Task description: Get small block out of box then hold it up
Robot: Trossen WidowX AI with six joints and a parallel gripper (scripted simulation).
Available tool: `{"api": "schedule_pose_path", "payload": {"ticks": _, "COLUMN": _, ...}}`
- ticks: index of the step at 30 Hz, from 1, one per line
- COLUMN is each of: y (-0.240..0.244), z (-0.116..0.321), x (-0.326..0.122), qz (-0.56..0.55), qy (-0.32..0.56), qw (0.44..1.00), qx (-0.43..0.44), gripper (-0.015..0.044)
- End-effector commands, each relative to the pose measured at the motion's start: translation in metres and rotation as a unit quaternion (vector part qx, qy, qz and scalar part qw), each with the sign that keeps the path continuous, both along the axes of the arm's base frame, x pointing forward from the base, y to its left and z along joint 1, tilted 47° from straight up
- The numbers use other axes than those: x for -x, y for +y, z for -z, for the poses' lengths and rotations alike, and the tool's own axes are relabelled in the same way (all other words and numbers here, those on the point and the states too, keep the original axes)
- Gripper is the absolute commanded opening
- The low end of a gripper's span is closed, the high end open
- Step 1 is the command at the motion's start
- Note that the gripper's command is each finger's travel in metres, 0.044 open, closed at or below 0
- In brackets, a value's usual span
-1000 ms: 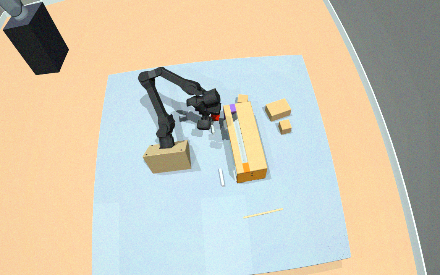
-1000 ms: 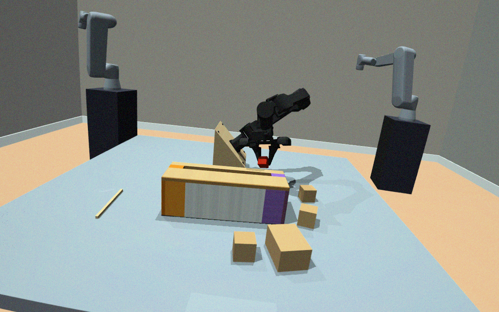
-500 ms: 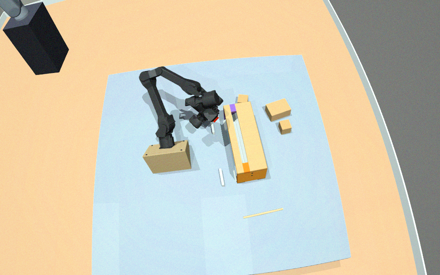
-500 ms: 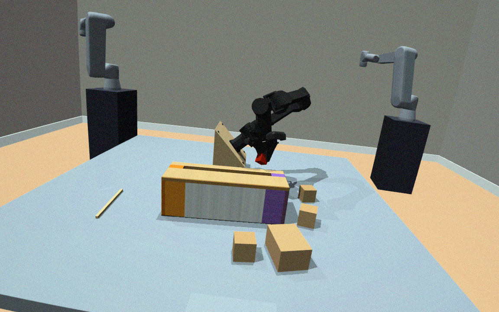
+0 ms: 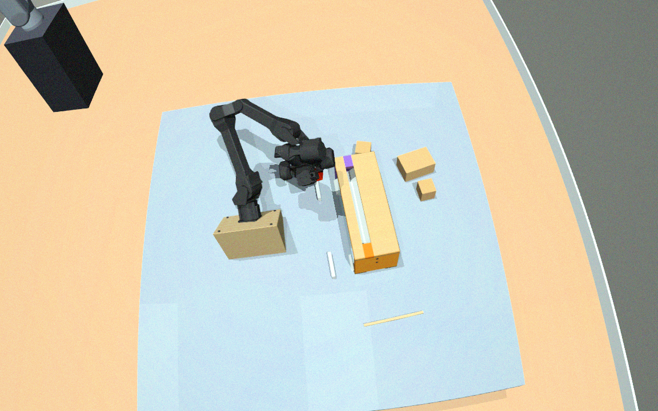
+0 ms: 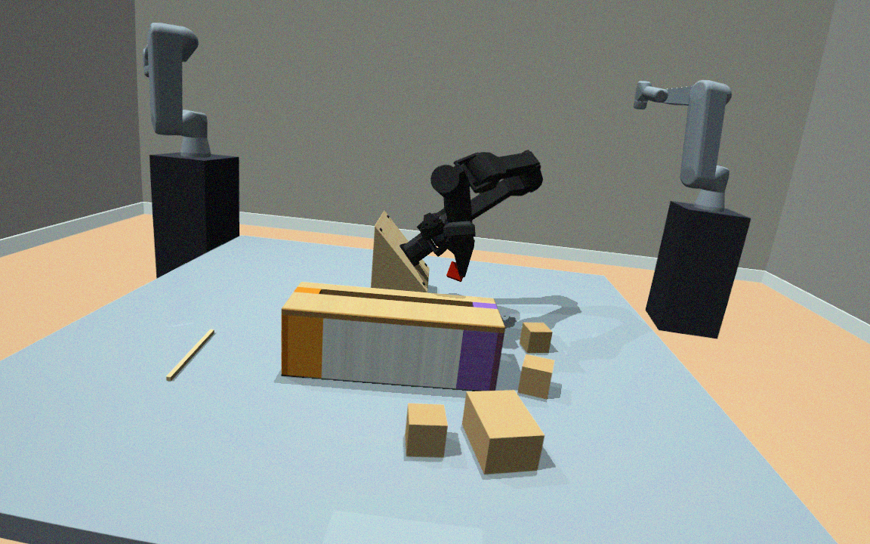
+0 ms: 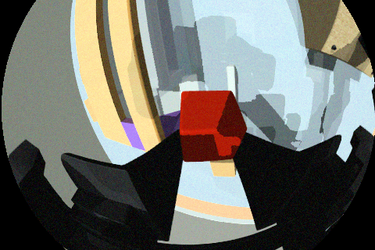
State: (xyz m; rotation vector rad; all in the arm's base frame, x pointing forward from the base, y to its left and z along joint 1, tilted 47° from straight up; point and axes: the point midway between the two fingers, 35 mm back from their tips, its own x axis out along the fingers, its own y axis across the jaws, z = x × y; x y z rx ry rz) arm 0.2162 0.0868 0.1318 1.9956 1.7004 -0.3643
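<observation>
Tool (image 6: 457,269) clamping red block (image 6: 453,271), above box (image 6: 390,331)

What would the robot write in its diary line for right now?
gripper: shut on red block | block: lifted off table, above box height | box: upright, near purple end

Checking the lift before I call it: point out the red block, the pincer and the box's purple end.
red block (image 7: 211,122): wrist view, its lit front face.
pincer (image 6: 457,270): exterior view, between the fingertips, shut on the block.
purple end (image 6: 479,358): exterior view, side face of the box's right end.
</observation>
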Motion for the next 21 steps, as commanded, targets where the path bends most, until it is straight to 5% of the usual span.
{"api": "schedule_pose_path", "payload": {"ticks": 1, "y": -0.003, "z": -0.003, "x": -0.001, "qz": 0.045, "qy": 0.071, "qw": 0.996, "qx": -0.025, "gripper": 0.0000}}
{"api": "schedule_pose_path", "payload": {"ticks": 21, "y": -0.016, "z": -0.015, "x": -0.001, "qz": 0.239, "qy": 0.400, "qw": 0.874, "qx": -0.136, "gripper": 0.0000}}
